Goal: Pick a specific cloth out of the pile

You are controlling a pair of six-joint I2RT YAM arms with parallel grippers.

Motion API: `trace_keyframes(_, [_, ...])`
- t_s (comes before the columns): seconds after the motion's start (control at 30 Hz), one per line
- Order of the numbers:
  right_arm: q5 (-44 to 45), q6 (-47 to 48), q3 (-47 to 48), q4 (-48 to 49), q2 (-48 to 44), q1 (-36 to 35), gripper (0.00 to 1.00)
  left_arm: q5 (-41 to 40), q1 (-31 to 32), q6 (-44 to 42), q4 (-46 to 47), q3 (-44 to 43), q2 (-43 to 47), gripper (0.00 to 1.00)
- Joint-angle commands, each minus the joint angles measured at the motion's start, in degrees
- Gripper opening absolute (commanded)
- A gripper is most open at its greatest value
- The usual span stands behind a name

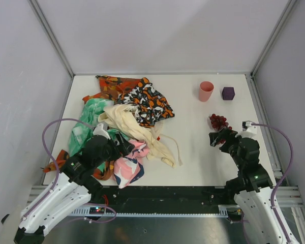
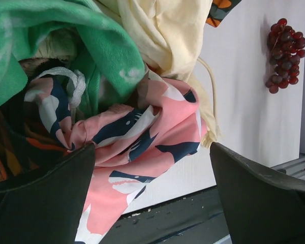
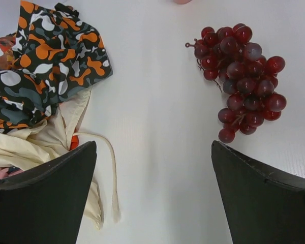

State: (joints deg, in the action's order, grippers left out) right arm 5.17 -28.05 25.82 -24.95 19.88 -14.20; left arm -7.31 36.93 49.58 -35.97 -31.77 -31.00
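The pile (image 1: 122, 117) of cloths lies on the left half of the table. Of the red-orange cloth I see parts at the back of the pile and near my left gripper; the rest is hidden. My left gripper (image 1: 123, 147) is open over the pile's near edge, its jaws wide apart above the pink fish-print cloth (image 2: 142, 137), holding nothing (image 2: 152, 203). My right gripper (image 1: 217, 138) is open and empty over bare table (image 3: 152, 198), between the cream cloth's cord and the grapes.
A green cloth (image 2: 91, 40), a cream cloth (image 1: 132, 127), a pink fish-print cloth, a red-orange cloth and a black, white and orange patterned cloth (image 1: 147, 101) make up the heap. Dark red grapes (image 1: 218, 121) lie by the right gripper. A pink cup (image 1: 206, 91) and a purple block (image 1: 227, 93) stand at the back right.
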Motion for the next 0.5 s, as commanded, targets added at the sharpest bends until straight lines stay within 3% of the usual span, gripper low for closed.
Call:
trace_keyframes(0.0, [2.0, 0.2, -0.1, 1.7, -3.1, -0.3, 0.99, -0.9, -0.2, 1.3, -1.7, -2.7, -0.1, 1.00])
trace_keyframes(0.17, [-0.6, 0.3, -1.1, 2.3, -6.4, -0.4, 0.99, -3.4, -0.2, 3.8, -2.4, -4.6, -3.9, 1.00])
trace_keyframes(0.33, [-6.7, 1.8, -2.5, 4.6, -7.3, -0.4, 0.99, -4.6, 1.5, 1.0, -2.4, -11.7, -14.4, 1.00])
trace_keyframes(0.47, [-7.6, 2.0, -2.9, 5.0, -6.6, -0.4, 1.00, -10.5, 5.6, -1.5, -2.6, -17.6, -24.0, 1.00])
